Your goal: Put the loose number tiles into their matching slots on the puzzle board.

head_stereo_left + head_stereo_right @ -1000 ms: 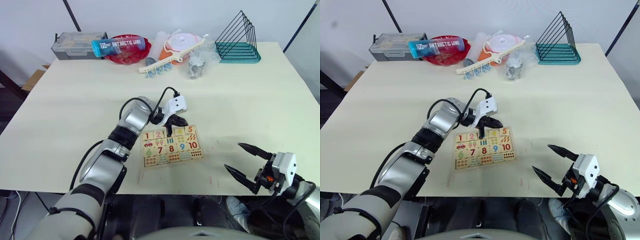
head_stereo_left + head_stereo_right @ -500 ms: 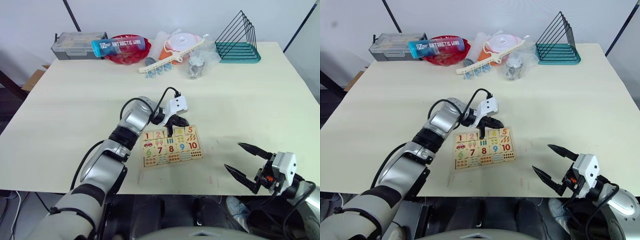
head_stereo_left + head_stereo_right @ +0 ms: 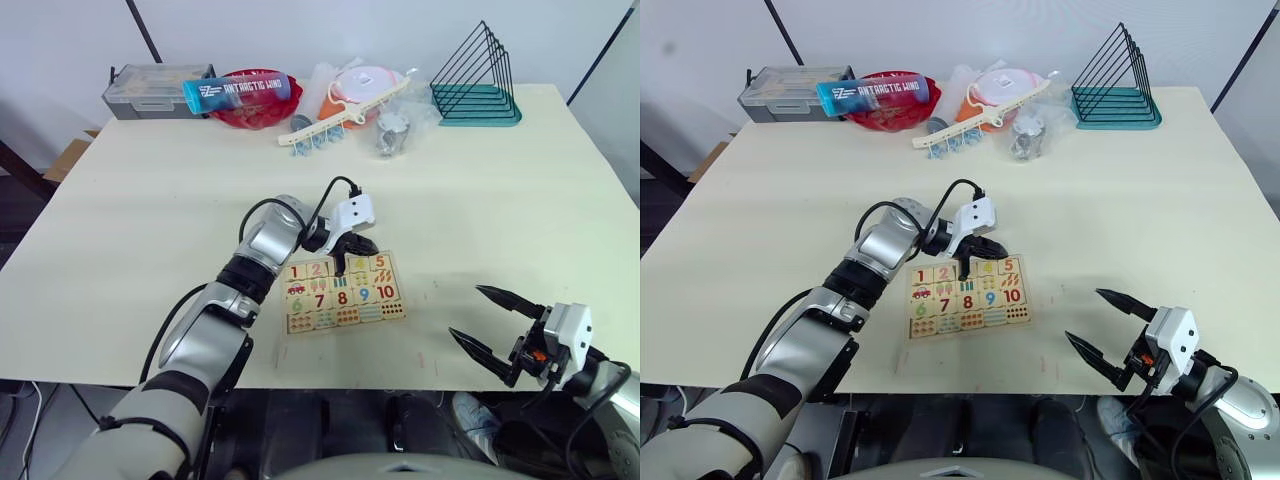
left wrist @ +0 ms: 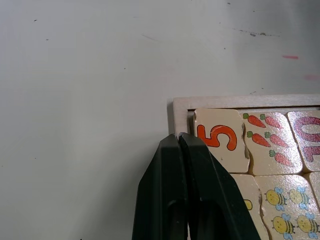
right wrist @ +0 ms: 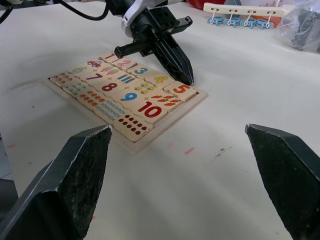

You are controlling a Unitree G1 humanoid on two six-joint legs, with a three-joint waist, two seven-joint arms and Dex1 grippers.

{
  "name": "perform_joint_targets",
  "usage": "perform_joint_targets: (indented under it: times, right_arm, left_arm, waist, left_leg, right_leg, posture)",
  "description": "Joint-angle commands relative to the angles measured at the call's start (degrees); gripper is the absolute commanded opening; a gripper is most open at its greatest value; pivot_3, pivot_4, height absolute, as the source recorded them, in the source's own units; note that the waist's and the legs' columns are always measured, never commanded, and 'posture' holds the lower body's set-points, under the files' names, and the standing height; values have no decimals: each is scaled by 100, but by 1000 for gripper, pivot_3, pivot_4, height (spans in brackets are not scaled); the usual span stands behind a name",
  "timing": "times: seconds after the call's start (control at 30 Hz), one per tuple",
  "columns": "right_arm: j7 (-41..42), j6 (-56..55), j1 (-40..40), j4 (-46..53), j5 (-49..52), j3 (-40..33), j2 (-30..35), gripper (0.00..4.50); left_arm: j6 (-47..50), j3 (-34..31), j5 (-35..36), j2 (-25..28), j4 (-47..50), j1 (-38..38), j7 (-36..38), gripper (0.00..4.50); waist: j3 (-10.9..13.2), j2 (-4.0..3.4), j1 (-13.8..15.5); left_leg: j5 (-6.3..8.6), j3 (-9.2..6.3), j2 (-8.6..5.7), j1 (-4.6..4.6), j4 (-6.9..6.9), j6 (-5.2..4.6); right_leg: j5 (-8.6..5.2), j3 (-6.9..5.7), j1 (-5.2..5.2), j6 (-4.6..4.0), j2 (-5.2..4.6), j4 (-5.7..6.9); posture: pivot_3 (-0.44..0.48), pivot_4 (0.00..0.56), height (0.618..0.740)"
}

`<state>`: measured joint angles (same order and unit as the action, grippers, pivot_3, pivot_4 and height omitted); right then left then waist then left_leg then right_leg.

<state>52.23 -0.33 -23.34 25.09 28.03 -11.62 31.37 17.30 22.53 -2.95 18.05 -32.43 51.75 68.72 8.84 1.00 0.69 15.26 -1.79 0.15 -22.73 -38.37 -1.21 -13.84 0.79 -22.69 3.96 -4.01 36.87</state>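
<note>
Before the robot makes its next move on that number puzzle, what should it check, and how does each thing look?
1. Tiles 1 to 5 in the top row of the puzzle board: ok, all five sit in the row.
2. Tile 4 fully seated: cannot tell, the left gripper hides part of it.
3. Tile 5 in its corner slot: ok.
4. Left gripper shut and empty: ok.
5. Right gripper open, away from the board: ok.

Both eye views look down from the near edge across the whole table (image 3: pixel 480 200). The left wrist view hangs close above the puzzle board (image 4: pixel 180 107); the right wrist view looks at that board from low on the near right.
</note>
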Motion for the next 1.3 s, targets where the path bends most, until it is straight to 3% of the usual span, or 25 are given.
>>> perform_joint_targets:
  times: [0.03,0.8,1.3]
  right_arm:
    - [15,-42,-2,91,47,-51,39,4500]
    - [221,18,285,-166,130,-45,138,4500]
    - [102,247,644,-657,167,-253,167,4500]
  left_arm:
    - [-39,-86,65,2,181,40,28,69]
    - [145,-714,650,292,725,-102,90,69]
    - [684,-2378,1962,1390,2062,-1646,-158,69]
  waist:
    - [0,0,0]
    - [0,-1,-3]
    - [-1,-2,-39]
  left_leg:
    - [0,0,0,0,0,0]
    - [0,-2,0,1,0,0]
    - [0,-16,3,7,1,0]
  right_leg:
    - [0,0,0,0,0,0]
    - [0,0,0,0,0,0]
    - [0,7,-1,-1,-2,5]
  posture:
    - [0,150,740]
    - [0,150,740]
    - [0,150,740]
